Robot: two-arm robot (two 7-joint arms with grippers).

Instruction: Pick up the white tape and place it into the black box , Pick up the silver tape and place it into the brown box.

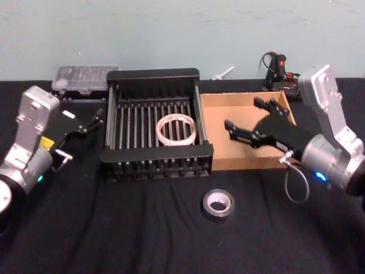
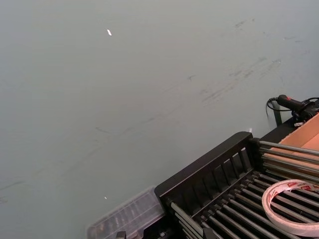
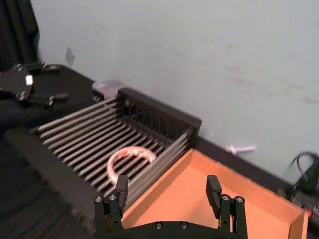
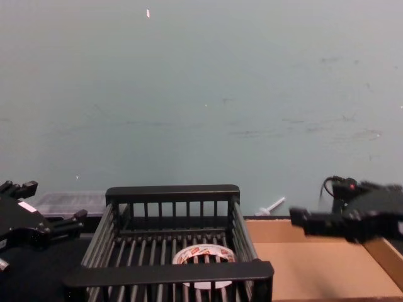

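Observation:
The white tape (image 1: 177, 129) lies flat on the slatted floor of the black box (image 1: 153, 75), as the right wrist view (image 3: 130, 162) and the chest view (image 4: 204, 258) confirm. The silver tape (image 1: 218, 204) rests on the black cloth in front of both boxes. The brown box (image 1: 219, 111) stands right of the black box with nothing on its floor. My right gripper (image 1: 244, 114) hovers open over the brown box, with nothing between its fingers (image 3: 213, 185). My left gripper (image 1: 94, 119) stands open to the left of the black box, apart from it.
A clear plastic case (image 1: 80, 77) lies at the back left against the wall. A black tool with a cable (image 1: 276, 65) and a small white piece (image 1: 222, 72) sit at the back right. Black cloth (image 1: 114, 228) covers the table.

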